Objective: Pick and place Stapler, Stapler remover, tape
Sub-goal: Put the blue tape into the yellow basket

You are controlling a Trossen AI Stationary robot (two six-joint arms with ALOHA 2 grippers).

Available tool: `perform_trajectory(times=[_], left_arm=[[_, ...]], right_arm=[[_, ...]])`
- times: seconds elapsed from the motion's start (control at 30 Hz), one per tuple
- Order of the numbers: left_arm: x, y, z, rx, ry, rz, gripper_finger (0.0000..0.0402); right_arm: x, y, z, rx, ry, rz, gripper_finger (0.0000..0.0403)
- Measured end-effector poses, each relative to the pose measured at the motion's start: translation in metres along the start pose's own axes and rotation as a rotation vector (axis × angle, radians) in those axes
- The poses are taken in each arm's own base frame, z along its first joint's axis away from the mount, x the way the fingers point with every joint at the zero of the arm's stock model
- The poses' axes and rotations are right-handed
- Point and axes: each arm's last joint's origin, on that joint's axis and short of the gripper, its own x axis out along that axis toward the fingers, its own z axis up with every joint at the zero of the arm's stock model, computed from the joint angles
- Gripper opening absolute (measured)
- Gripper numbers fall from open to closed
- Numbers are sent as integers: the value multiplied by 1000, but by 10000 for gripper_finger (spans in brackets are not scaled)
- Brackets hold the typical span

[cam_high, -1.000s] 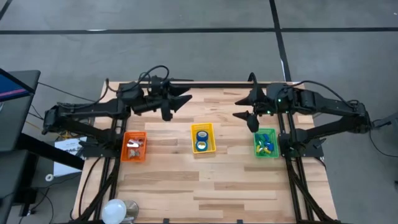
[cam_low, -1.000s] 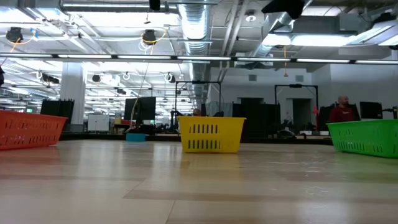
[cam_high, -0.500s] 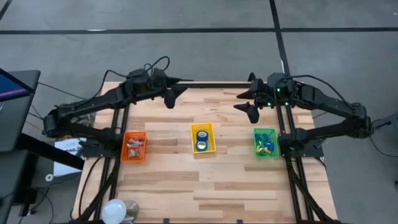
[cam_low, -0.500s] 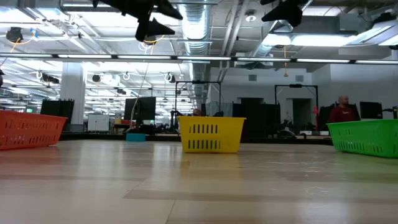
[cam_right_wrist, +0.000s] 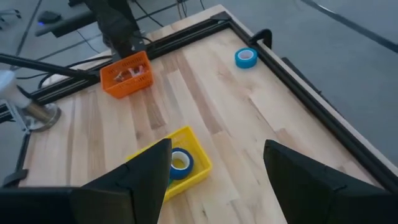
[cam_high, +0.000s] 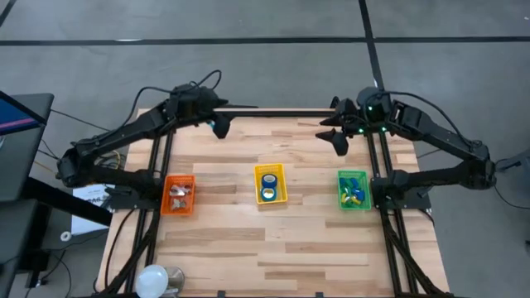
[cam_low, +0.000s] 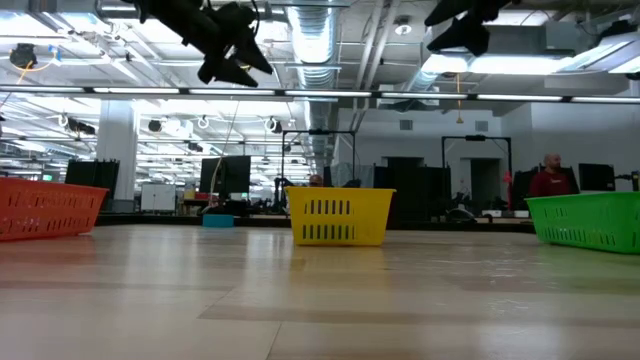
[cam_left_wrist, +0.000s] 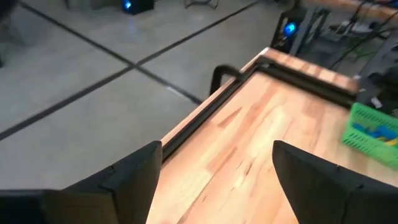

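Left hand withdrawn to far edge, tape lying flat

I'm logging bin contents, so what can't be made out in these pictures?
- Orange basket contents: too small in the high view; its wall hides them in the low view.
- Green basket contents: blue and yellow bits, too small to name.
- Loose tape roll: high view, apparently under the left gripper.
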Motion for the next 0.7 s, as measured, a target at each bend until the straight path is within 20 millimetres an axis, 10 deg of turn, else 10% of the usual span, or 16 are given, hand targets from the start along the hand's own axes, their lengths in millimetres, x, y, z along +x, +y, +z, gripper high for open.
perform_trajectory(times=[0.33, 0.7], left_arm=[[4, 18, 21, 46, 123, 84, 301], [62, 37, 1, 191, 374, 135, 301]], right_arm=[[-4, -16, 2, 5, -11, -20, 246], [-6, -25, 2, 17, -16, -15, 246]])
